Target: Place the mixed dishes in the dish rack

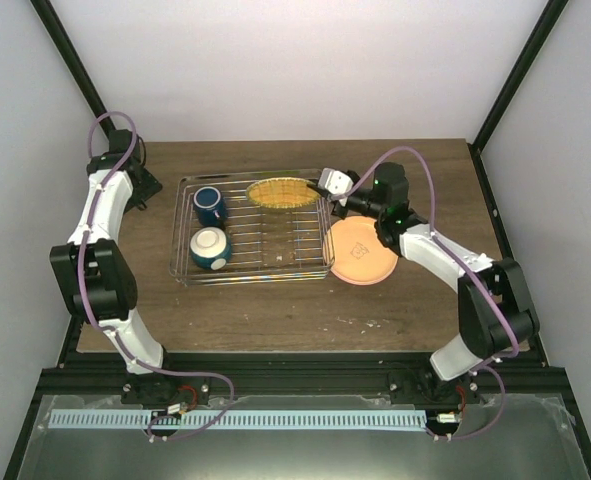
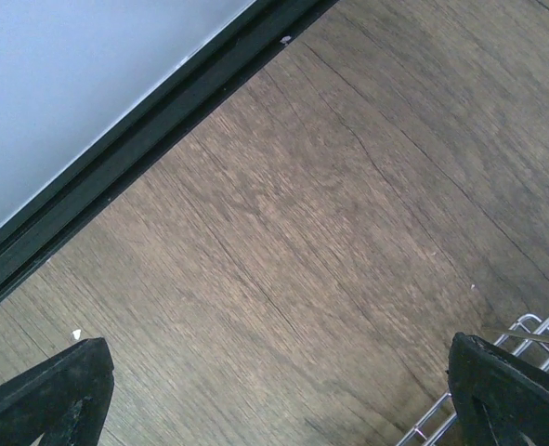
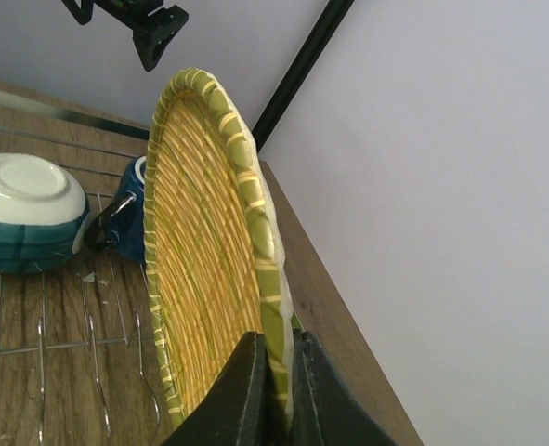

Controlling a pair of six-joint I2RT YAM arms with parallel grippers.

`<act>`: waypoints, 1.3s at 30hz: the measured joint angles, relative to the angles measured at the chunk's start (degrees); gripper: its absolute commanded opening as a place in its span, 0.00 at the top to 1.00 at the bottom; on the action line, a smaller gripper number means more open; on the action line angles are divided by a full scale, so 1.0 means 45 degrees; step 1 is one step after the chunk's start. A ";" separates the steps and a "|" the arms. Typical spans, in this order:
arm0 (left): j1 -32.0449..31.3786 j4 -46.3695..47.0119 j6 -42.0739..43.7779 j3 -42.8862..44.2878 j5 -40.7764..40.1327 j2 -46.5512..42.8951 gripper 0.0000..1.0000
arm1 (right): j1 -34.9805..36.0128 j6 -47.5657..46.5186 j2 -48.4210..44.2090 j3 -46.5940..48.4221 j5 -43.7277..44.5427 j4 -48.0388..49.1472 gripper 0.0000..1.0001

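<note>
Dish rack (image 1: 275, 262) of silver wire, centre-left in the overhead frame, flat on the wooden table (image 1: 275, 315). Off its upper-left corner, left gripper (image 1: 143, 192): jaws wide apart, nothing between them, only bare wood below in the wrist view, with a rack corner at that frame's lower right. Inside the rack's left half, dark blue mug (image 1: 209, 205) toward the top, teal-and-white small bowl (image 1: 210, 248) just below it. Over the rack's upper-right part, lime-green plate (image 1: 280, 192), yellow-striped face, tilted up on edge. At the plate's right rim, right gripper (image 1: 320, 186): jaws clamped together on that rim. Contact between plate and wires: cannot tell. Just right of the rack, salmon-pink plate (image 1: 363, 250), flat on the table.
</note>
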 measured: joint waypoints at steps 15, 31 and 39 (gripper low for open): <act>0.0228 0.0170 0.0248 0.0233 0.0160 0.0379 0.00 | 0.0345 -0.0782 0.1331 -0.0656 0.0816 0.2210 0.99; 0.0267 0.0219 0.0330 0.0325 0.0262 0.0457 0.00 | 0.0578 -0.1122 0.1564 -0.0602 0.1350 0.1530 0.74; 0.0267 0.0248 0.0330 0.0325 0.0330 0.0549 0.00 | 0.0578 -0.1078 0.1151 -0.0641 0.1433 0.1239 0.57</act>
